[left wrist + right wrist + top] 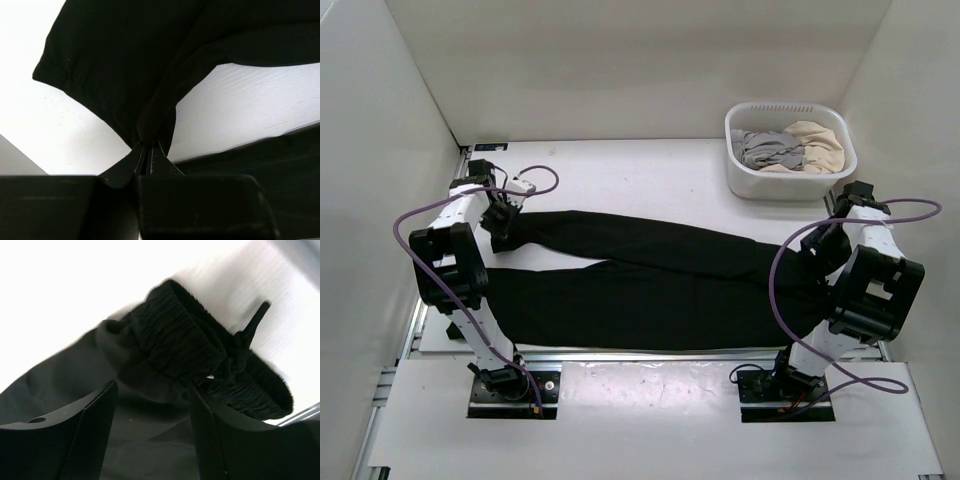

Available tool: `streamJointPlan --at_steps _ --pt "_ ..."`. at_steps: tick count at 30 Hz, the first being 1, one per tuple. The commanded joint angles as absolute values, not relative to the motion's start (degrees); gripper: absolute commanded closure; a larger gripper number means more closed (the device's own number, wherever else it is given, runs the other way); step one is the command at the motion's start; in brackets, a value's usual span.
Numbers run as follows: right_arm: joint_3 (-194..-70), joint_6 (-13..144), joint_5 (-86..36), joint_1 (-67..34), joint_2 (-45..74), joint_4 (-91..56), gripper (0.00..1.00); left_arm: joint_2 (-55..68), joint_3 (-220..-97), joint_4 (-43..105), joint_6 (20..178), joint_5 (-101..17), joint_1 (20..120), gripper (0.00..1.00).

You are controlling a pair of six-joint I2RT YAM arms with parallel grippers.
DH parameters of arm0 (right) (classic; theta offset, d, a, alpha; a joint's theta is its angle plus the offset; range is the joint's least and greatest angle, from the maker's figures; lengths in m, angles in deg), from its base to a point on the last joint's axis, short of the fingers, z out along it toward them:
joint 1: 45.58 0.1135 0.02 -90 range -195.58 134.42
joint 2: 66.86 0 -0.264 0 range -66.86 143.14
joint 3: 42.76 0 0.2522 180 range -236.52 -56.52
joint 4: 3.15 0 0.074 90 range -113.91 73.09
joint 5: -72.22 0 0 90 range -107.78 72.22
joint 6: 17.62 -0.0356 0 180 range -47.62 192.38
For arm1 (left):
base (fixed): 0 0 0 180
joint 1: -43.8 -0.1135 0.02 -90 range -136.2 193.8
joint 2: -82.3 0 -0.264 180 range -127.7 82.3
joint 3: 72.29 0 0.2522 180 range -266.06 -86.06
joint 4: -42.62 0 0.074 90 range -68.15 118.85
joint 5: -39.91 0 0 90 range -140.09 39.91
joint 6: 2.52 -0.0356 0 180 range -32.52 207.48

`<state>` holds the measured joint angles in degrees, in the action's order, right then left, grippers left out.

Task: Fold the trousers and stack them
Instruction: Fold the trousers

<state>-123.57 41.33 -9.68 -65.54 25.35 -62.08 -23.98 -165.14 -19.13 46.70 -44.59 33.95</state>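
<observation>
The black trousers [650, 280] lie across the white table [650, 175], legs to the left and waist to the right. At the end of the far leg, my left gripper [503, 228] is shut on a pinch of the fabric. In the left wrist view the cloth [125, 65] fans up out of the shut left gripper [148, 145], lifted a little off the table. My right gripper [825, 245] hovers at the waist end. In the right wrist view it [152, 387] stands open just behind the gathered elastic waistband [190, 345] and its drawstring [257, 315], holding nothing.
A white basket [745, 180] with grey and beige clothes stands at the back right, just beyond the right arm. White walls close in the table on the left, back and right. Purple cables loop off both arms.
</observation>
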Motion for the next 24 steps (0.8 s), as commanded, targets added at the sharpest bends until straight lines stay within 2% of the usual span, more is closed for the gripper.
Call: streamJointPlan --at_steps 1,6,12,19,24 --pt "-122.97 38.02 -12.14 -66.23 27.01 -65.77 0.37 -20.80 -164.81 -18.25 47.84 -42.35 33.34 0.86" --pt "-121.30 36.08 -12.77 -66.23 25.08 -68.85 0.37 -20.80 -164.81 -18.25 48.37 -42.35 32.81 0.86" --pt "-119.20 36.08 -6.27 -66.23 20.07 -71.59 0.38 -21.41 -165.85 -18.25 48.37 -41.74 32.29 0.86" --pt "-119.71 34.76 -5.91 -66.23 25.16 -65.34 0.39 -22.46 -169.02 -18.86 48.37 -42.35 31.23 0.86" --pt "-120.50 34.76 -4.51 -66.23 28.42 -64.81 0.53 -23.61 -172.01 -20.28 47.84 -42.35 31.23 0.86"
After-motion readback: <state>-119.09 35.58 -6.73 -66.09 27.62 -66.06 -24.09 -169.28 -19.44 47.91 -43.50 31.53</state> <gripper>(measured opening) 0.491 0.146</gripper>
